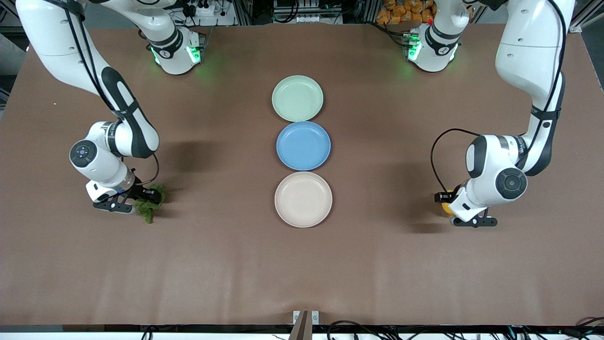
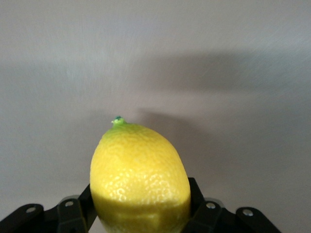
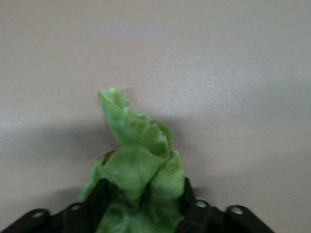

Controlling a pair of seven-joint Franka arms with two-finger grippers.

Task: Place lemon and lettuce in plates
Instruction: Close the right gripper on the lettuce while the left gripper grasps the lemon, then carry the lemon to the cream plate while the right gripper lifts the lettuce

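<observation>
Left gripper (image 1: 452, 204) pinched the lemon (image 2: 140, 177) at the left arm's end | right gripper (image 1: 144, 200) was closing on the lettuce (image 3: 138, 170) at the right arm's end | beige plate (image 1: 303, 199), green plate (image 1: 297, 98) lay mid-table

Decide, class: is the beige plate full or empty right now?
Empty. The beige plate shows only bare surface; the lemon sits in the left gripper, the lettuce between the right gripper's closing jaws.

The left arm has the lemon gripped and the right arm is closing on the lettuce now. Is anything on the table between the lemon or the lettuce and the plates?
Nothing visible. The left gripper holds the lemon and the right gripper is closing on the lettuce, each near its own end of the table. Only bare table lies between them and the beige plate or the green plate.
</observation>
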